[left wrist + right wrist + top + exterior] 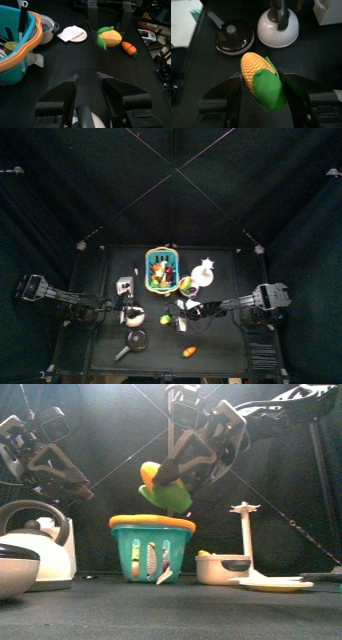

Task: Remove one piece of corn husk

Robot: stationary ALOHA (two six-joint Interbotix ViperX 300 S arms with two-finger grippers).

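My right gripper (261,85) is shut on the corn (256,70), a yellow cob with a green corn husk piece (271,92) still attached along one side. In the front view the corn (160,486) hangs in the air, above the top of the blue basket (147,549). In the top view it (167,319) is in front of the basket (162,268). My left gripper (87,80) is open and empty, high over the table, facing the corn (110,36) from a short distance. No loose husk piece shows.
A small orange item (129,48) lies on the table beside the corn. A white kettle (281,22) and a black pan (234,37) stand near the left arm. A white plate (72,34), a bowl (223,567) and a white stand (245,534) are right of the basket.
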